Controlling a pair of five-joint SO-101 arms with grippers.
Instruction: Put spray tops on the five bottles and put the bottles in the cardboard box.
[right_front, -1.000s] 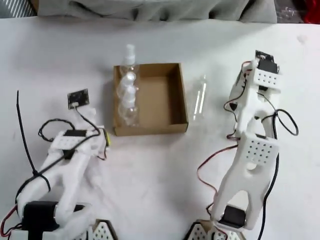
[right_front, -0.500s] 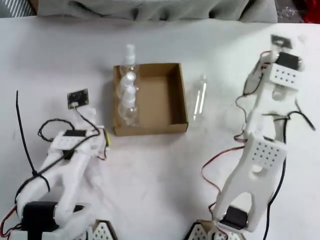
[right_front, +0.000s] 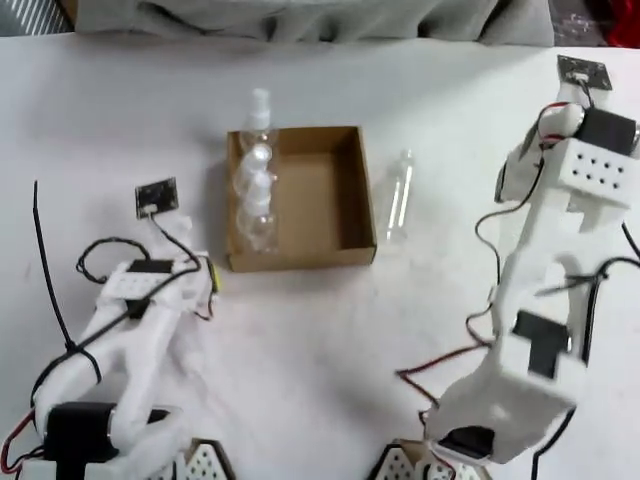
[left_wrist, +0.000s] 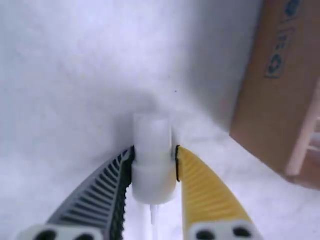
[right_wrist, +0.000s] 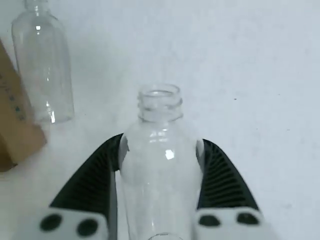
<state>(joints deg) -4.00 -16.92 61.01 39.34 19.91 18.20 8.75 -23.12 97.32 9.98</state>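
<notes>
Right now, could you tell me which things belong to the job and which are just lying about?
Job:
- box
- bottles in it
- loose bottle beside it
- bottle in right gripper
- spray top in left gripper

Lying about:
- grey cloth
- red item at the far corner

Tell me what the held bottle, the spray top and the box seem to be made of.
The held bottle: clear, glossy plastic by the look, possibly glass; the table shows through it. The spray top: opaque white plastic, smooth and matte. The box: brown cardboard, dull, with thin folded walls.
</notes>
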